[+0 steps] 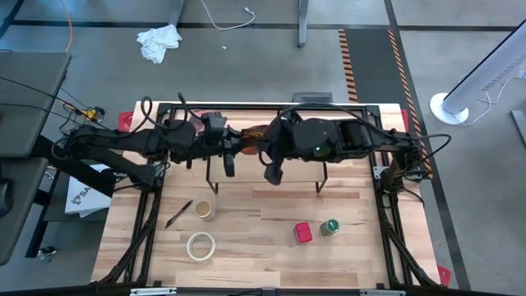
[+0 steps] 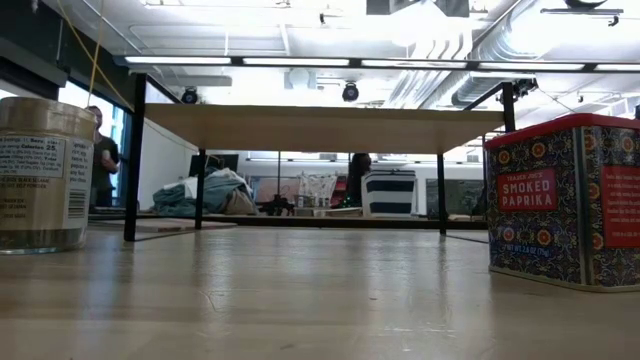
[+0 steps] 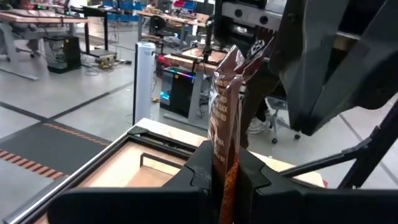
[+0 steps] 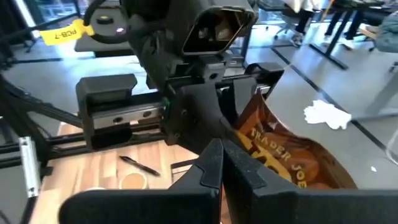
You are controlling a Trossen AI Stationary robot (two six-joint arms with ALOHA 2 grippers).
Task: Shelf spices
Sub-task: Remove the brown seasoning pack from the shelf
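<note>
Two grippers are up over the shelf, only the left pinching one flat orange-brown foil packet (image 3: 225, 118). I'm going left to right.

Left gripper (image 3: 225, 177): jaws pressed together on the packet's lower edge. From its wrist view the packet stands upright out of the jaws, top end crumpled.

Right gripper (image 4: 222, 163): jaws pressed together on nothing, the packet's printed face fanning out beyond the fingertips. In the high view the two meet above the long low rack with a light wooden top board on black wire legs (image 2: 320, 125).

Still on the big wooden table (image 1: 246, 263), well below and clear of both jaws:
- tan-lidded round jar (image 1: 204, 210), left of centre
- red square tin of smoked paprika (image 1: 303, 233)
- green-lidded jar (image 1: 329, 227), just beside the tin

My read on handling:
- Packet: light, floppy, slick foil. It buckles if gripped mid-face. I'd hold it at a sealed edge, one gripper only, and lay it flat on the board.
- Jars: rigid, round, likely glass, so could roll or slip. Take across the body under the lid.
- Tin: stiff, flat-sided. Grip across two opposite walls.

Nothing visibly shelved yet.
</note>
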